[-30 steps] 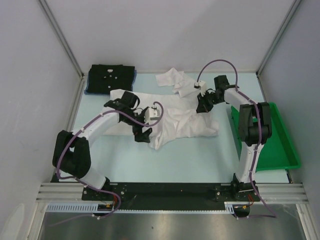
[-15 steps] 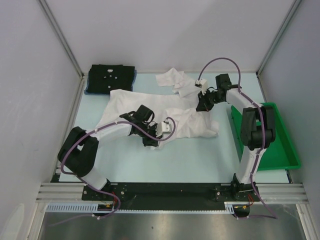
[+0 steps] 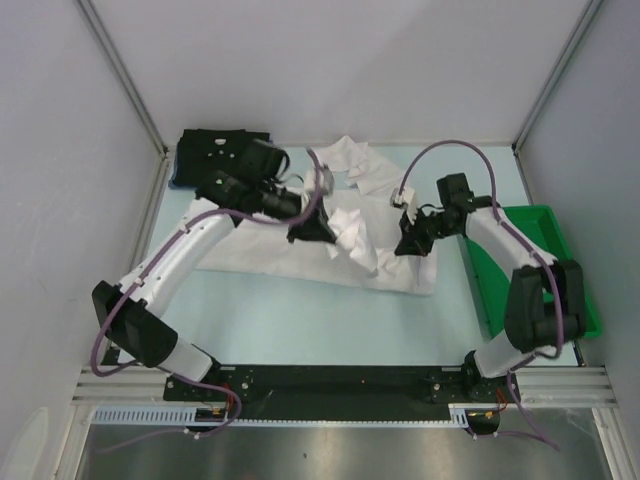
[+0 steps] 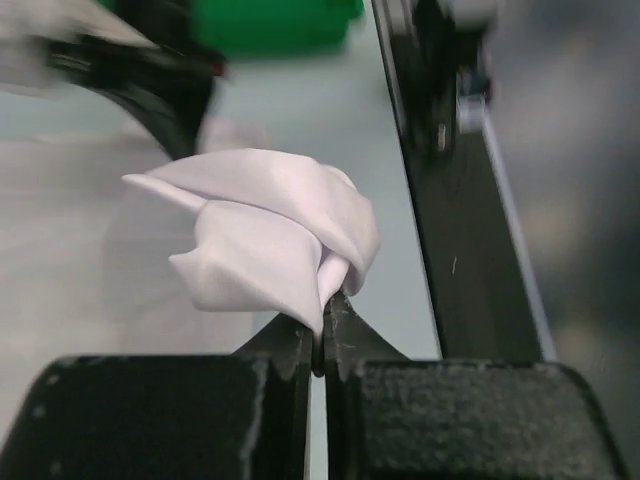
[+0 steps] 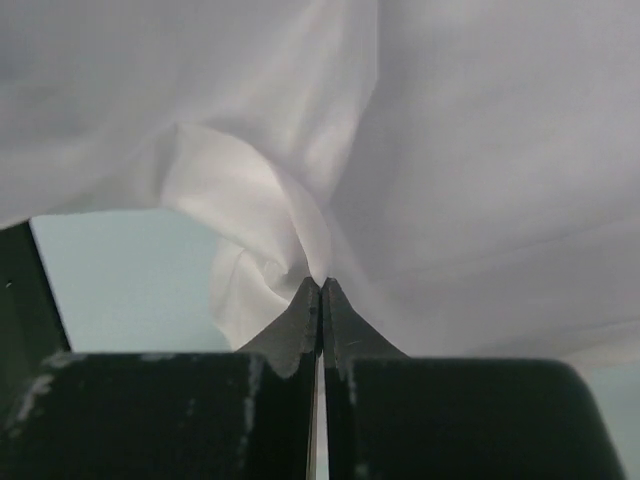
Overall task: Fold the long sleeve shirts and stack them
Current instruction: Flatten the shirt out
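The white long sleeve shirt (image 3: 290, 262) lies creased across the middle of the table. My left gripper (image 3: 318, 230) is shut on a fold of it, lifted above the shirt's middle; the left wrist view shows the pinched white cloth (image 4: 270, 225) bunched at the closed tips of the left gripper (image 4: 322, 312). My right gripper (image 3: 408, 244) is shut on the shirt's right side, and the white cloth (image 5: 450, 150) hangs from the right gripper's closed tips. The black shirt (image 3: 222, 155) lies folded at the back left on a blue one (image 3: 176, 181).
A green tray (image 3: 572, 300) stands along the right edge, beside the right arm. More crumpled white cloth (image 3: 350, 160) lies at the back centre. Grey walls close the table on three sides.
My left gripper shut on the shirt's near edge and carried it up and back towards the middle. My right gripper shifted nearer with its cloth.
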{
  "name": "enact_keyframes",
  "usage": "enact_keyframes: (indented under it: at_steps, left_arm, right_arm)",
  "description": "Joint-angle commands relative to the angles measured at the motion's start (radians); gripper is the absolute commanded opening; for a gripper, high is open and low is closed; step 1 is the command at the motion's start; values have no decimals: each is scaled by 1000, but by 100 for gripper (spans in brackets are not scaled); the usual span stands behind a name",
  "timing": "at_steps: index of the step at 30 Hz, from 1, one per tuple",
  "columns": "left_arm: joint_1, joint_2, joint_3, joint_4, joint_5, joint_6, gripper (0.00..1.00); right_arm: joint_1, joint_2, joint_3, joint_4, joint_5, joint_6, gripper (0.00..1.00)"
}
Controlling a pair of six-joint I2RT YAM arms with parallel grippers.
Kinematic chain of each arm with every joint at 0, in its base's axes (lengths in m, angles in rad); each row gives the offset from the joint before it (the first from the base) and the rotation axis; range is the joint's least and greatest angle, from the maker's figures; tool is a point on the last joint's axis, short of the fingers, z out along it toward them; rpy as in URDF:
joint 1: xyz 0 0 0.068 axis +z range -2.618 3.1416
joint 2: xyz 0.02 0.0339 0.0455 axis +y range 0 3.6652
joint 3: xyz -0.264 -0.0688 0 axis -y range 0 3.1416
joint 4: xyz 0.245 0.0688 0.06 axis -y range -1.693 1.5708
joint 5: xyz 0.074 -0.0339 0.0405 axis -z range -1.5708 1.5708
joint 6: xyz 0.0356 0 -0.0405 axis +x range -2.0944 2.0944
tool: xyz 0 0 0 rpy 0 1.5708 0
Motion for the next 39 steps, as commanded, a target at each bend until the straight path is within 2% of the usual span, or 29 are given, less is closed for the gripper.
enact_keyframes:
  at_steps: [1, 2, 3, 4, 5, 7, 8, 9, 11, 12, 13, 14, 15, 16, 17, 19, 20, 23, 29, 33, 34, 39]
  left_arm:
    - [202, 76, -39, 589, 196, -833, 2]
    - [227, 83, -88, 946, 138, -981, 3]
    - [250, 95, -146, 1068, 68, -1184, 29]
    - [265, 152, -153, 1159, -33, -1251, 41]
    - [291, 189, -136, 1205, -72, -1293, 50]
    - [325, 284, -50, 1165, -146, -1350, 61]
    - [338, 298, -20, 1129, -152, -1349, 79]
    - [353, 306, -4, 1064, -169, -1255, 81]
    - [405, 292, 46, 771, -177, -1034, 83]
    - [422, 290, 68, 640, -194, -734, 84]
    - [469, 290, 85, 394, -195, -579, 83]
    - [498, 306, 129, 262, -183, -286, 80]
    - [531, 316, 145, 148, -186, -163, 79]
    - [573, 333, 162, -47, -204, -44, 79]
    - [612, 361, 189, -114, -278, 119, 76]
    - [653, 393, 194, -226, -350, 238, 75]
    - [657, 416, 194, -242, -414, 341, 72]
    - [649, 447, 174, -239, -485, 452, 72]
    - [641, 551, 203, -203, -554, 535, 73]
    - [620, 586, 199, -126, -577, 560, 74]
    - [614, 593, 199, -118, -588, 564, 75]
    - [597, 629, 180, -84, -610, 595, 73]
  right_arm:
    - [16, -191, -127, -159, -63, -140, 0]
    - [18, -240, -150, -159, -60, -153, 0]
    - [19, -256, -170, -160, -57, -157, 0]
    - [21, -268, -199, -163, -59, -162, 0]
    - [19, -279, -207, -168, -60, -176, 0]
    - [19, -296, -221, -173, -67, -174, 0]
    - [19, -296, -223, -173, -70, -170, 1]
    - [19, -290, -221, -171, -67, -164, 3]
    - [18, -282, -216, -165, -65, -154, 10]
    - [16, -265, -215, -159, -63, -139, 14]
    - [16, -256, -210, -159, -62, -130, 19]
    - [16, -244, -200, -160, -56, -115, 27]
    - [16, -231, -192, -162, -56, -69, 33]
    - [12, -201, -183, -162, -54, -40, 42]
    - [2, -189, -163, -163, -59, -15, 45]
    - [-7, -147, -149, -150, -67, 82, 48]
    - [-11, -135, -138, -119, -68, 112, 50]
    - [-21, -67, -117, -97, -88, 209, 50]
    - [-18, 6, -92, -102, -99, 238, 42]
    - [-5, 54, -81, -102, -74, 228, 30]
    - [-4, 60, -74, -105, -70, 220, 24]
    - [4, 88, -48, -143, -76, 196, 14]
